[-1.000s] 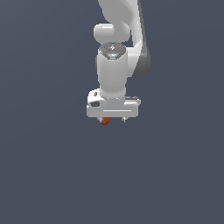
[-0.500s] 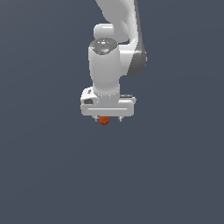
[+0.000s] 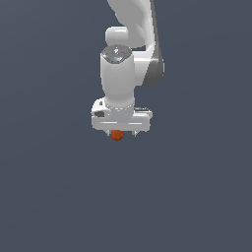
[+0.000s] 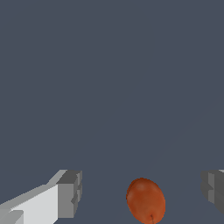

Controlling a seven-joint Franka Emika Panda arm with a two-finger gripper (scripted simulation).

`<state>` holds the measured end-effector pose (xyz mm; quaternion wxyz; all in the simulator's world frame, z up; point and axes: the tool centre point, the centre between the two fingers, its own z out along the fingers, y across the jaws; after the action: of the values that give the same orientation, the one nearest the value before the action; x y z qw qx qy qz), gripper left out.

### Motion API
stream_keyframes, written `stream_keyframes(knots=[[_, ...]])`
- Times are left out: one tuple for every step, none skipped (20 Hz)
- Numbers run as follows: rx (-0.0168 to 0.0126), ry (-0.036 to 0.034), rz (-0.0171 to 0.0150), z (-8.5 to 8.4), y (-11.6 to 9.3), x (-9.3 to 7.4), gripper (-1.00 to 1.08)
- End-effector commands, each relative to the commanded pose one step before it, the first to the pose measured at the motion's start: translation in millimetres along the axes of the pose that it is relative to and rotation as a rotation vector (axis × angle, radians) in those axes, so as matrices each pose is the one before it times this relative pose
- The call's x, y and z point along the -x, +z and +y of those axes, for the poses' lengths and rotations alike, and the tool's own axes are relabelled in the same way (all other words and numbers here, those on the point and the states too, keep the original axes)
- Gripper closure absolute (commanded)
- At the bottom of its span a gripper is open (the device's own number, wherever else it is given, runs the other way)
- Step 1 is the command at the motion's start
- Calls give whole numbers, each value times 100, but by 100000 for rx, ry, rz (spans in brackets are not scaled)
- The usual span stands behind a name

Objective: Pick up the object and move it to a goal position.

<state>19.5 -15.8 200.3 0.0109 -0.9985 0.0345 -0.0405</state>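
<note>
The object, a small orange-red ball (image 3: 116, 135), shows just under the white hand of the arm in the exterior view. My gripper (image 3: 121, 134) hangs straight down over it, so only the lower part of the ball peeks out between the short fingertips. In the wrist view the ball (image 4: 145, 200) lies between the two grey fingers (image 4: 70, 194), nearer the far-side one, with a gap on each side. The gripper (image 4: 142, 192) is open and touches nothing.
A plain dark grey-blue surface fills both views. The white arm (image 3: 133, 29) rises from the hand to the upper edge of the exterior view.
The hand has shifted a little toward the exterior view's left, coming more squarely over the ball. The ball has stayed where it was.
</note>
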Motion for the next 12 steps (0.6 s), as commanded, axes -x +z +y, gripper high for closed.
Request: stream_keyframes(knots=[[46,3084,-284,103,348,318,-92],[23,1551,-128,61,166,155,-92],[28,1680,-138,68,179,167,-92],[34,1821,-149,76,194,181,-92],[41,1961,-159,86,208,194,-92],[48,2096,-168,97,221,207,-92],[56,2237,-177,109,235,219,-92],[65,2385,-186,123,248,232,-92],[75,2534,-195,137,262,244,-92],[86,2684,-203,153,275,256,-92],[98,2834,-209,171,288,268,-92],[108,2921,-211,185,295,272,-92]])
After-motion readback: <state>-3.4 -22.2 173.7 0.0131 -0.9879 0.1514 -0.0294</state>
